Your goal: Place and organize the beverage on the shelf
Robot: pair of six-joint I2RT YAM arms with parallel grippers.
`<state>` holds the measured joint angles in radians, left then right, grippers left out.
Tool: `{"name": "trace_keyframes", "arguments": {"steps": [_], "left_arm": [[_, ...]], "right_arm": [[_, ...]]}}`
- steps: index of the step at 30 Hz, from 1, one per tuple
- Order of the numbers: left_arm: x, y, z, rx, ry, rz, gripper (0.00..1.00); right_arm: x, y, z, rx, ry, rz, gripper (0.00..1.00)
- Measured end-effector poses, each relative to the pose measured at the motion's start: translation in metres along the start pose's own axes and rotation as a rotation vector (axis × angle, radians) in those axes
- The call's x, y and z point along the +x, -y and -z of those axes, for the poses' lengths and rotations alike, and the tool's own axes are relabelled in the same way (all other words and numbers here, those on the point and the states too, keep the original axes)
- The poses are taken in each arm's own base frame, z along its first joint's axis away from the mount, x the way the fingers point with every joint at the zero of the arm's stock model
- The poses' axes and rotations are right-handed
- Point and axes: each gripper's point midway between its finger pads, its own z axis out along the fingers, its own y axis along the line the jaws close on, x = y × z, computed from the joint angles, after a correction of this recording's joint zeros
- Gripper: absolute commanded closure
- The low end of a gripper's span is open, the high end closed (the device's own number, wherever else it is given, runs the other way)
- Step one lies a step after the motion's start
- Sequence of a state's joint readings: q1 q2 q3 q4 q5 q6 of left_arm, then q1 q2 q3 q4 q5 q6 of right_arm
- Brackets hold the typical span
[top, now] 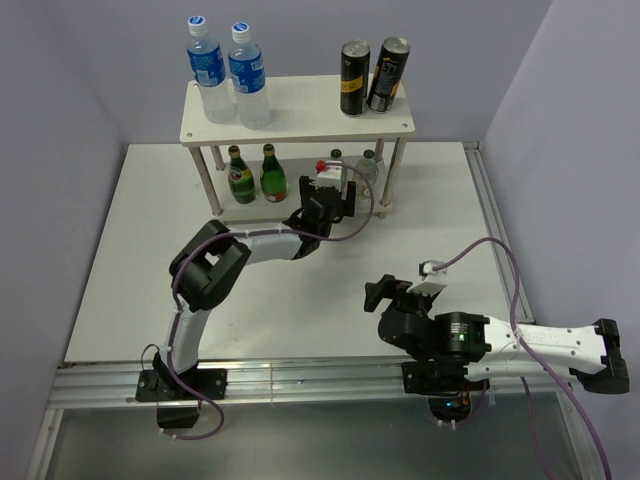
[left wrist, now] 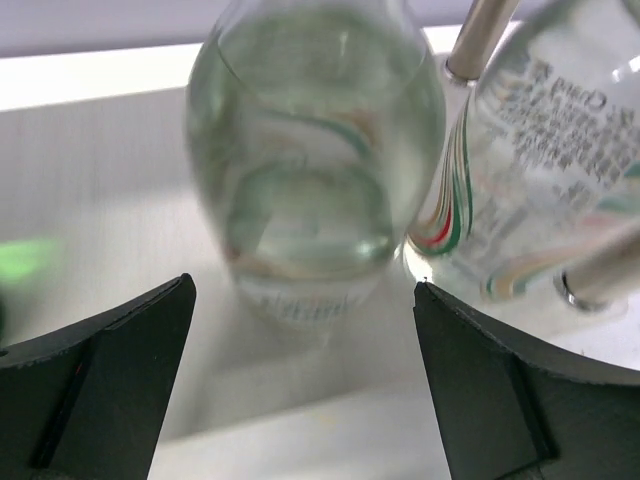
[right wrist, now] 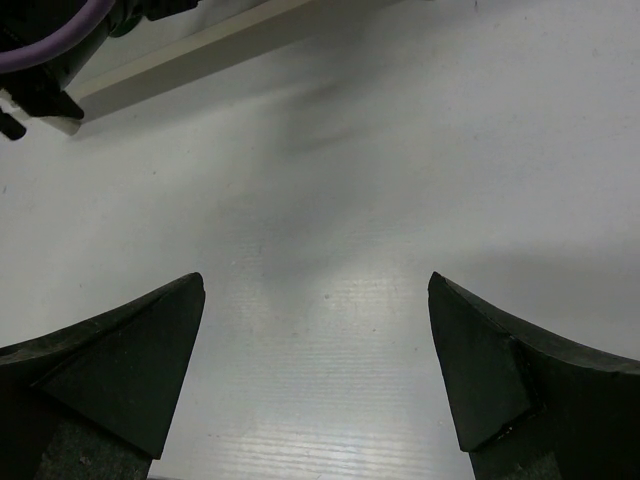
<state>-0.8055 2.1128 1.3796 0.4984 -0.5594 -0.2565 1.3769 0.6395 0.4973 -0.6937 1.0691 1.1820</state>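
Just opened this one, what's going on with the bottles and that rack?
The left gripper reaches into the shelf at the right end of its lower tier, jaws open, a clear glass bottle standing just ahead of its fingertips and a second clear bottle beside it. Two green bottles stand at that tier's left end; two blue-labelled plastic bottles and two dark cans are on top. The right gripper hangs open over the table.

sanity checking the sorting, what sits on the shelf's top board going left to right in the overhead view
blue-label bottle → second blue-label bottle → dark can → second dark can
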Motion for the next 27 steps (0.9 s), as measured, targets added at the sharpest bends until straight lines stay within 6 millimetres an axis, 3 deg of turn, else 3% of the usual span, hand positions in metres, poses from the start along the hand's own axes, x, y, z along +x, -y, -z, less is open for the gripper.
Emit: {"name": "trace_keyframes", "arguments": {"steps": [7, 10, 13, 18, 21, 23, 27], "left_arm": [[-0.014, -0.011, 0.038, -0.028, 0.023, 0.002, 0.05], [-0.022, -0.018, 0.064, -0.050, 0.031, 0.011, 0.05], [-0.023, -0.021, 0.104, -0.071, 0.029, 0.023, 0.06], [-0.010, -0.003, 0.187, -0.059, -0.032, 0.041, 0.05], [0.000, -0.006, 0.230, -0.086, -0.098, 0.021, 0.04], [-0.007, -0.014, 0.255, -0.117, -0.124, 0.020, 0.03], [-0.059, -0.031, 0.293, -0.148, -0.097, 0.067, 0.04]], "right_arm": [[0.002, 0.000, -0.001, 0.005, -0.002, 0.008, 0.00], [0.004, 0.001, -0.001, 0.005, -0.003, 0.012, 0.00], [0.008, -0.003, -0.002, -0.019, -0.013, 0.048, 0.00], [0.013, -0.038, 0.003, -0.172, -0.062, 0.143, 0.00], [-0.002, -0.058, 0.009, -0.218, -0.057, 0.195, 0.00], [-0.025, -0.077, 0.016, -0.246, -0.033, 0.202, 0.00], [-0.087, -0.108, 0.034, -0.290, 0.053, 0.175, 0.00]]}}
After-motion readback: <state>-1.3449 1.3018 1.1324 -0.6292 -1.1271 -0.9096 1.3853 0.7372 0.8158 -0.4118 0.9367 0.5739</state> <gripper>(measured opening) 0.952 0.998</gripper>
